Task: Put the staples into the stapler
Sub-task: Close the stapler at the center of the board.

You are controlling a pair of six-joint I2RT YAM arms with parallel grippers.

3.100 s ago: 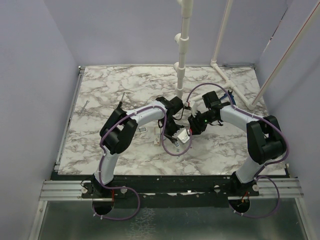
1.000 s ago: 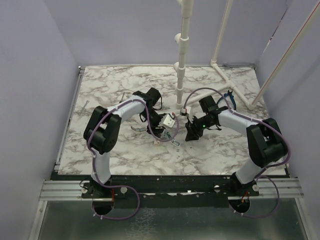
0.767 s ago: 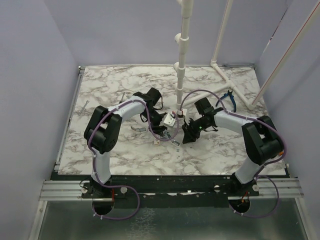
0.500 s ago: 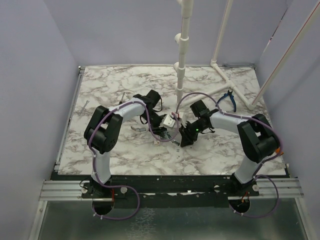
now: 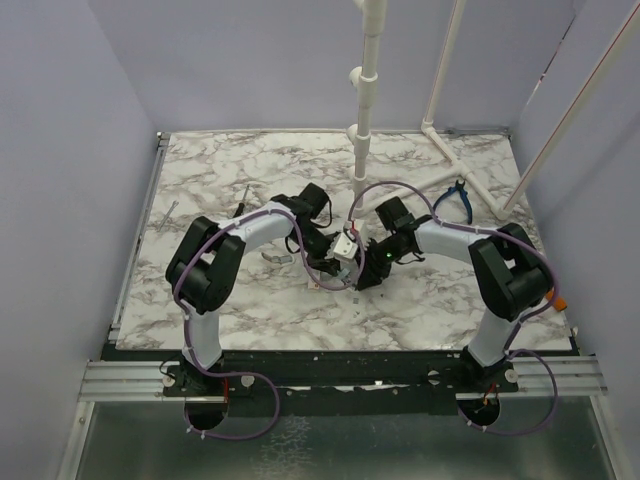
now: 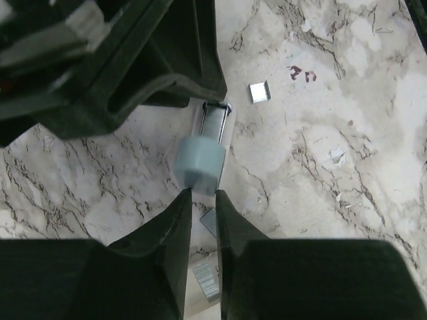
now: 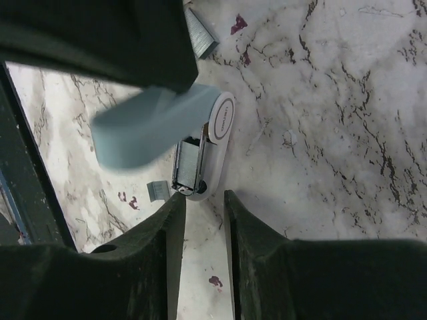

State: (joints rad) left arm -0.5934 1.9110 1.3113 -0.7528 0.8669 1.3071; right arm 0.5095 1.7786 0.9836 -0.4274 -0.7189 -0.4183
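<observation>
The stapler [image 7: 217, 143] lies on the marble table with its white base down and its light blue lid [image 7: 150, 123] lifted. A silvery strip of staples [image 7: 189, 163] sits in the open channel; it also shows in the left wrist view [image 6: 215, 122]. My left gripper [image 6: 201, 193] is slightly open at the end of the blue lid [image 6: 198, 163]. My right gripper [image 7: 203, 197] is slightly open and empty, its tips just short of the stapler's near end. In the top view the two grippers [image 5: 335, 268] [image 5: 362, 280] meet at the table's middle and hide the stapler.
Loose bits of staple strip lie around the stapler [image 7: 158, 191] [image 7: 200, 33] [image 6: 259, 92]. A small white box [image 5: 312, 285] is beside the left gripper. Blue-handled pliers [image 5: 450, 197] lie at the back right near white pipes [image 5: 362, 130].
My right gripper has slid left and closed in on the left gripper and stapler. The left gripper has moved a little over the last second.
</observation>
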